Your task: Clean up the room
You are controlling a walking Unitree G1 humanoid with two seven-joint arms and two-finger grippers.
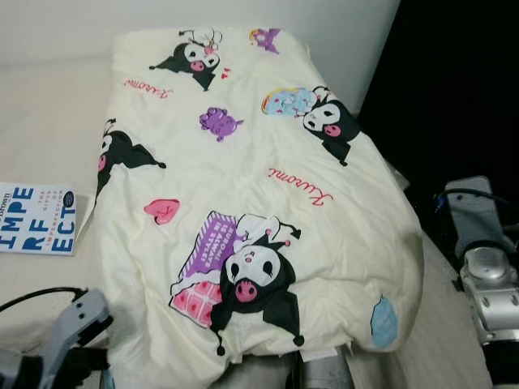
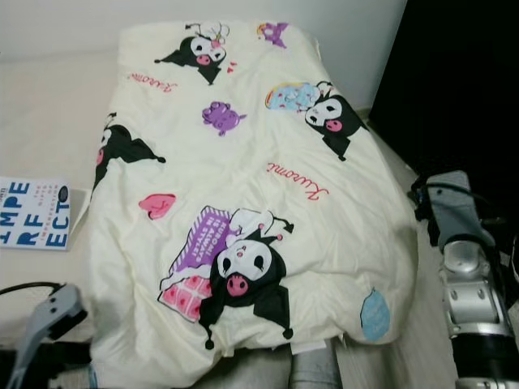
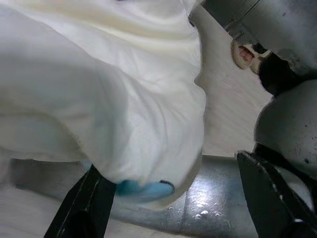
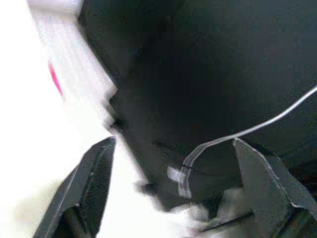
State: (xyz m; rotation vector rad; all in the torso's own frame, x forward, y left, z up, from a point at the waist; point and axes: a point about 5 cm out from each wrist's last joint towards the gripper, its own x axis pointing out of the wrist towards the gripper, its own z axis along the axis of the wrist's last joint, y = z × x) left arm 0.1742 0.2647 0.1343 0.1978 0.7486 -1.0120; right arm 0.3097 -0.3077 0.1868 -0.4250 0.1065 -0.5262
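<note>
A cream blanket [image 1: 243, 186] printed with black-and-pink cartoon figures lies spread lengthwise over the bed [image 1: 49, 121] in front of me. Its near edge hangs just ahead of my torso. My left arm [image 1: 73, 332] is low at the blanket's near left corner. In the left wrist view the left gripper [image 3: 168, 166] is open, with a fold of the blanket [image 3: 114, 109] and a blue patch [image 3: 143, 189] hanging between its fingers. My right arm [image 1: 486, 267] stands beside the blanket's right edge. The right gripper [image 4: 174, 143] is open before a dark background.
A white book [image 1: 36, 219] with large blue letters lies on the bed left of the blanket. A dark space [image 1: 454, 81] runs along the bed's right side. A thin white cable [image 4: 257, 126] crosses in front of the right gripper.
</note>
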